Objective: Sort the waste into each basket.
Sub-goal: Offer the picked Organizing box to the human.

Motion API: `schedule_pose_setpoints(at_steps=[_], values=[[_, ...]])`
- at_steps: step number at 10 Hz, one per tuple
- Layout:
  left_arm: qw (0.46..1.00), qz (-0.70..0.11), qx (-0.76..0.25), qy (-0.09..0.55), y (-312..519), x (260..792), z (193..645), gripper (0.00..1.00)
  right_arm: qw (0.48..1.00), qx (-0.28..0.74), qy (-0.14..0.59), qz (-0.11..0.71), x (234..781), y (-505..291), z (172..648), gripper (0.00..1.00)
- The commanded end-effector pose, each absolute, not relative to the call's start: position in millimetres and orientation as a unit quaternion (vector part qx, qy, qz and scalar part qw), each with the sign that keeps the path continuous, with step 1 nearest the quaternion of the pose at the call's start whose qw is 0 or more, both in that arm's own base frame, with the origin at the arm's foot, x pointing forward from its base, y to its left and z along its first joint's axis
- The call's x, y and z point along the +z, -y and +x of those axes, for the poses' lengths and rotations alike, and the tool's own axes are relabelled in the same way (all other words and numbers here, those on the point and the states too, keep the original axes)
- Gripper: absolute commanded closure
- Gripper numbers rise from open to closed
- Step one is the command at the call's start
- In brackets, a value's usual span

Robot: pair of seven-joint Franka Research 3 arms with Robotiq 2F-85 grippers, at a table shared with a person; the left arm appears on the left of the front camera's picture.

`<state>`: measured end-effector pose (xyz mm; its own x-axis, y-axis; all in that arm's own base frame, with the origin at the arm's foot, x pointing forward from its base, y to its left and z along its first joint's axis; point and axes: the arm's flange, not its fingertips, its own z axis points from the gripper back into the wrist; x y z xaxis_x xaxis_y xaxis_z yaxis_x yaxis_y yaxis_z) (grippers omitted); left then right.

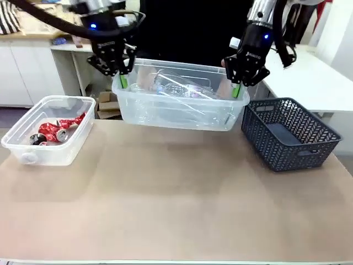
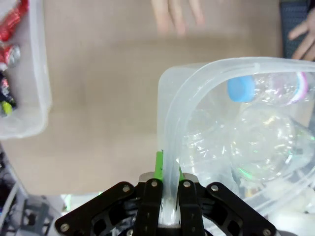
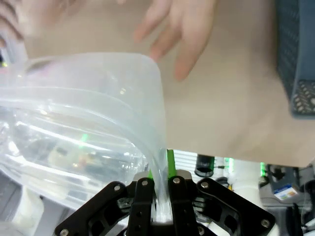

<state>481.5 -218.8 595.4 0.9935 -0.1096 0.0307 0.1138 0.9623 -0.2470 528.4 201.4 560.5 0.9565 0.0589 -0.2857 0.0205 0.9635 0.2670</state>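
Both claws — the left gripper (image 1: 122, 80) and right gripper (image 1: 237, 88) — pinch opposite rims of a clear tub (image 1: 177, 109) of plastic bottles (image 1: 179, 87), lifted above the table (image 1: 176, 210) — light, likely flexing, its thin slick rim the only handhold.

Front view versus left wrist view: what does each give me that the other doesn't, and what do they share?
Front view alone: the right pincer shut on the bottle tub's right rim, the tub raised clear of the table, and the dark grey basket.
Left wrist view alone: a blue bottle cap inside the tub and a person's fingers over the table.
Both: the left pincer shut on the tub's rim, and the second tub holding red cans.
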Motion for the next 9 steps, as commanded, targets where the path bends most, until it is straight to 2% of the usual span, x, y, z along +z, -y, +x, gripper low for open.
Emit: schedule_pose_setpoints(at_steps=[1, 4, 7, 8, 9], values=[[0.992, -0.118, -0.052, 0.005, 224, 613, 528, 0.96, 0.978, -0.011, -0.169, 0.118, 578, -211, 575, 0.96], [0.992, -0.117, -0.022, -0.031, 213, 584, 578, 0.96, 0.977, -0.024, -0.166, 0.134, 565, -208, 592, 0.96], [0.985, -0.153, -0.003, -0.077, 196, 557, 581, 0.96, 0.977, -0.017, -0.16, 0.14, 556, -205, 592, 0.96], [0.99, -0.132, -0.026, -0.045, 208, 562, 582, 0.96, 0.977, -0.017, -0.16, 0.14, 556, -205, 592, 0.96], [0.99, -0.132, -0.026, -0.045, 208, 562, 582, 0.96, 0.977, -0.017, -0.16, 0.14, 556, -205, 592, 0.96]])
